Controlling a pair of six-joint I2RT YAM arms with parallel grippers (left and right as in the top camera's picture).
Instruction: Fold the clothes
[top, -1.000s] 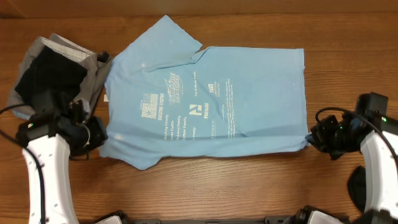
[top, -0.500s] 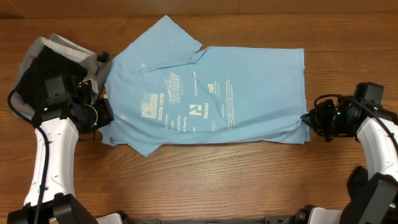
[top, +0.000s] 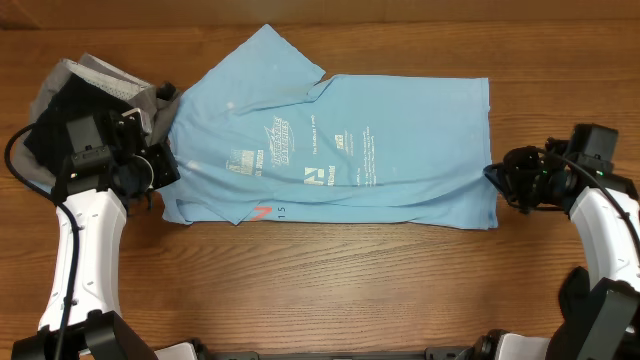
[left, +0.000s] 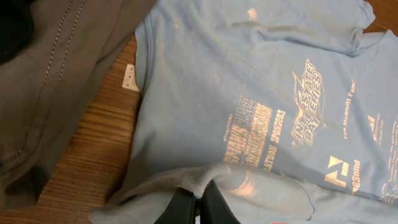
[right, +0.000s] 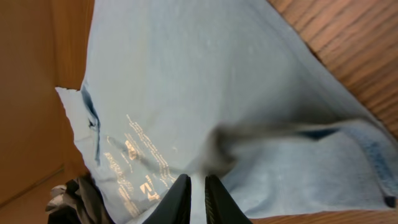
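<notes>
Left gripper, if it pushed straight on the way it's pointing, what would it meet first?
The left gripper is shut on a raised fold of the light-blue T-shirt, so that fold comes first; beyond it lies the shirt's white lettering, though depth is unclear.

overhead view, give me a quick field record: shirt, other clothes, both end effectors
shirt: light-blue T-shirt spread on the table, near long edge turned up over part of the lettering
red mark: red mark shows on the folded edge, toward the left arm
left end effector: left end effector shut on the shirt's folded edge
right end effector: right end effector at the shirt's opposite end, grip unclear
other clothes: grey and black pile beside the shirt, by the left arm
</notes>
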